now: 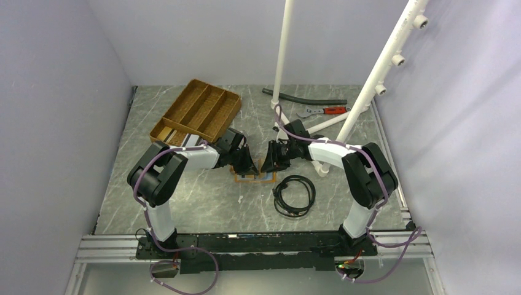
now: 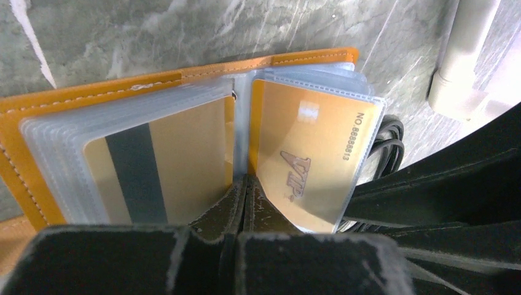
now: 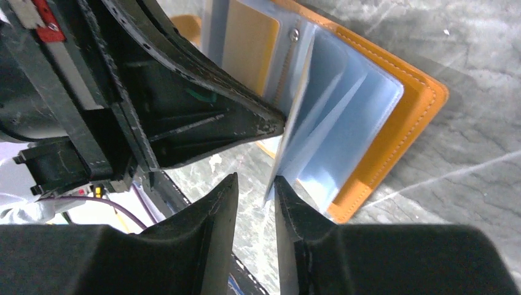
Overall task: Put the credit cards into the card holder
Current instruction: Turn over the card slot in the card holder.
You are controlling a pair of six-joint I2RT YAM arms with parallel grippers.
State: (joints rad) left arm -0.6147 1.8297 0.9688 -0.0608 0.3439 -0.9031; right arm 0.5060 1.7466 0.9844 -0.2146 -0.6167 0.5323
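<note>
The orange card holder (image 1: 253, 178) lies open on the worktop (image 1: 203, 200), with the wooden tray (image 1: 196, 110) just beyond it. Only the left wrist view reads its gold card (image 2: 307, 160): "VIP", "NO.88888813". A second card (image 2: 178, 160) opposite shows a dark stripe. The left fingers (image 2: 224, 209) are pinched shut at the holder's spine. The right wrist view shows clear sleeves (image 3: 344, 123) fanned up, with the right fingers (image 3: 212, 221) narrowly apart at one sleeve's corner.

pale lilac walls (image 1: 55, 92) enclose a grey marbled tabletop (image 1: 184, 203).

Right claw (image 3: 256, 180) (jaws apart) just beside the open card holder (image 3: 418, 104)
</note>
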